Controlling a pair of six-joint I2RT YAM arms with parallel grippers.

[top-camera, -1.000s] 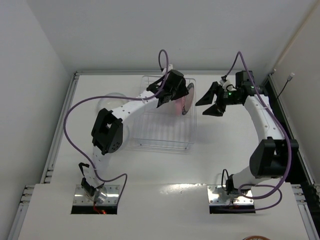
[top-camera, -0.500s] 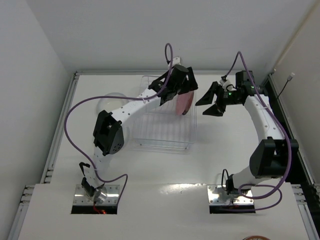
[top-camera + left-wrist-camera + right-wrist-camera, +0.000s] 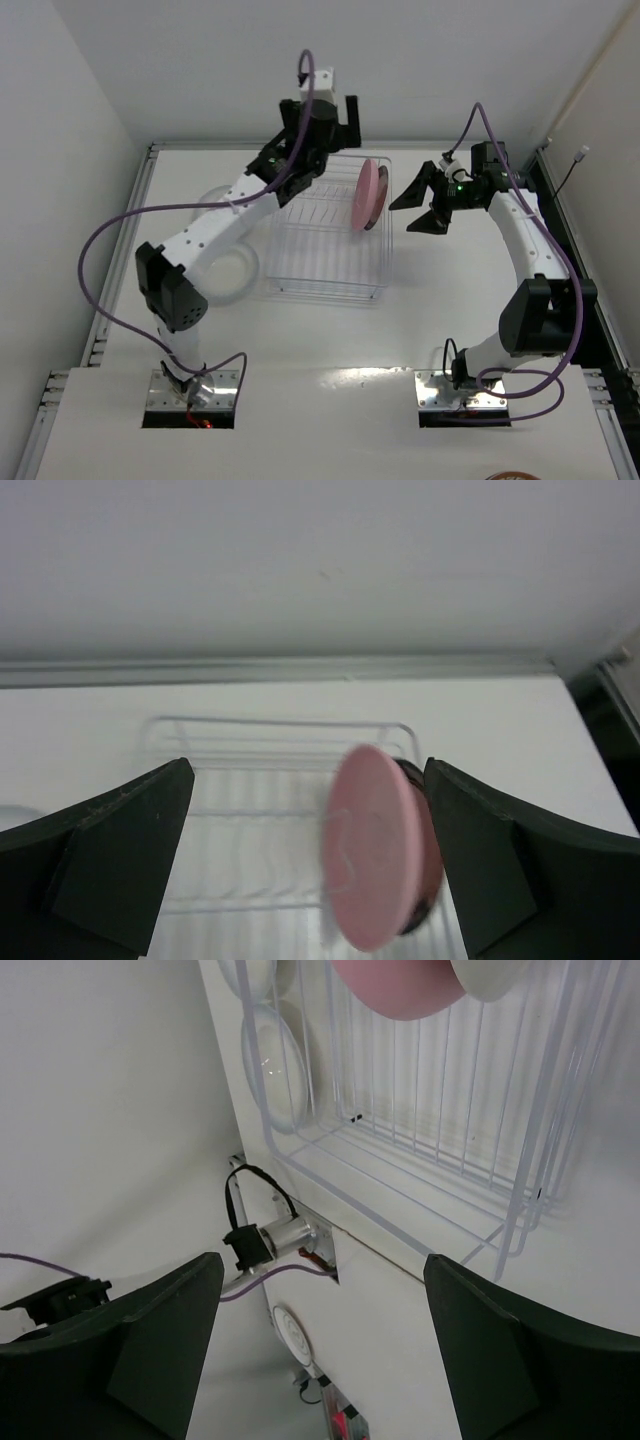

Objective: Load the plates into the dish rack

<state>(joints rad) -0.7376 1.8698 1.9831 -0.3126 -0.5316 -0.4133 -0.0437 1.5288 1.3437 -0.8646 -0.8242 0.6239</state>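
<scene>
The dish rack (image 3: 322, 292) sits mid-table. The pink plate (image 3: 367, 196) stands on edge at its right end, its face toward the right gripper (image 3: 418, 208). Clear glass plates (image 3: 228, 275) lie flat left of the rack — two, it seems — nearer the left gripper (image 3: 320, 112). Both jaws are spread and empty.

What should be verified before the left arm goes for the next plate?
1. Pink plate standing on edge in the dish rack: ok.
2. Pink plate seated between prongs: cannot tell.
3. Left gripper open and empty, raised above the rack: ok.
4. Right gripper open, beside the rack and not touching it: ok.
5. All plates loaded: not ok; clear glass plates lie on the table left of the rack.
</scene>
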